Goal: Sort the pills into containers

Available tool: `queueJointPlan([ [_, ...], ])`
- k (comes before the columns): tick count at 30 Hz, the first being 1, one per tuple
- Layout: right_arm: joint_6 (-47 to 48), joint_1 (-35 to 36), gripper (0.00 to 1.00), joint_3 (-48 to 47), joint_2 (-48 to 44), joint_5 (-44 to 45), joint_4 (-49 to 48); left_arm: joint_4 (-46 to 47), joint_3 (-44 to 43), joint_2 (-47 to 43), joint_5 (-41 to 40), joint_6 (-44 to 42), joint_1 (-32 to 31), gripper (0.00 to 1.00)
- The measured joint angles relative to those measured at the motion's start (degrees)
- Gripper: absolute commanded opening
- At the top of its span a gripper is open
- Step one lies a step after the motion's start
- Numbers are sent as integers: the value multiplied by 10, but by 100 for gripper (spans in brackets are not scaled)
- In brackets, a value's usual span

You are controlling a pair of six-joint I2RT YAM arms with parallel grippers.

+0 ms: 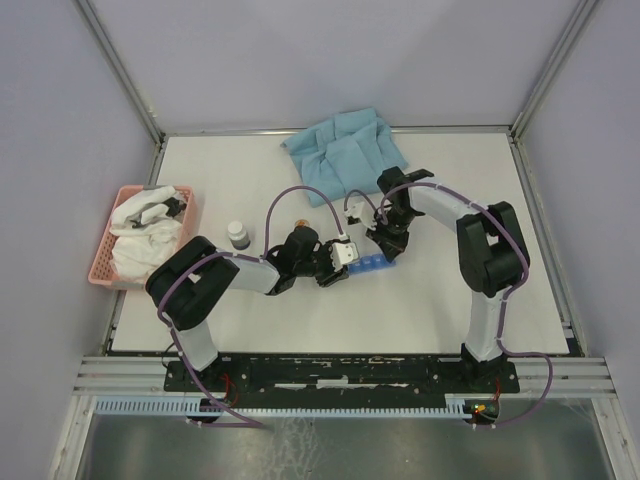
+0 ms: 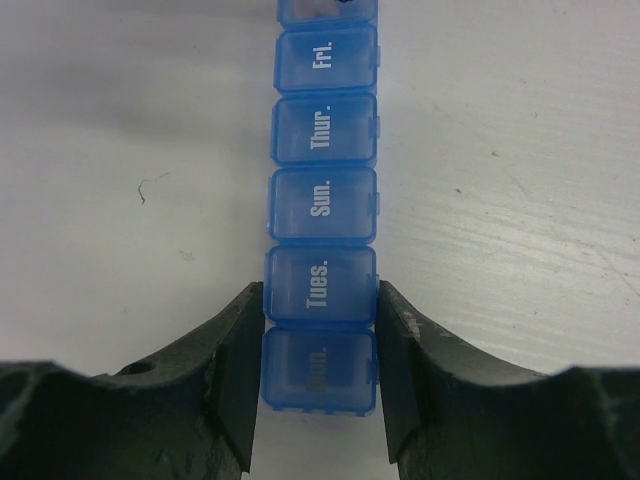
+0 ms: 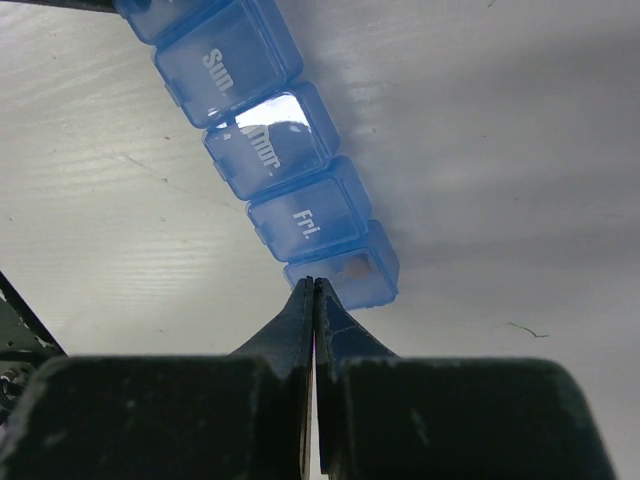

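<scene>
The bright-blue pill-organiser strip point(image 1: 369, 265) lies mid-table, lids marked Mon., Tues., Sun., Thur., Fri. in the left wrist view point(image 2: 323, 210). My left gripper point(image 1: 340, 262) is shut on its Mon./Tues. end, and the fingers point(image 2: 240, 370) press both sides of the strip. My right gripper point(image 1: 386, 246) is shut and empty. In the right wrist view its tips point(image 3: 315, 285) touch the near edge of the last compartment past Fri. point(image 3: 345, 272). A small brownish pill point(image 3: 357, 268) shows inside that compartment. The other lids look closed.
A small pill bottle point(image 1: 239, 234) stands behind the left arm, with a small orange object point(image 1: 299, 219) near it. A pink basket point(image 1: 104, 250) holding white cloth sits at the left edge. A light-blue cloth point(image 1: 345, 155) lies at the back.
</scene>
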State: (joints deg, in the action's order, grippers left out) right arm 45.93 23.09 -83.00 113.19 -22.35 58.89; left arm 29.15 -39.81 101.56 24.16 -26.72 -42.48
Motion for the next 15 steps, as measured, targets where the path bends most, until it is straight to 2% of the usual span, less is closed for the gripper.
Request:
queueJointPlan([
  [8, -26, 16, 1, -7, 5, 31, 2, 0, 0, 0, 0, 0, 0, 17],
  [15, -30, 2, 1, -10, 3, -2, 3, 0, 0, 0, 1, 0, 0, 17],
])
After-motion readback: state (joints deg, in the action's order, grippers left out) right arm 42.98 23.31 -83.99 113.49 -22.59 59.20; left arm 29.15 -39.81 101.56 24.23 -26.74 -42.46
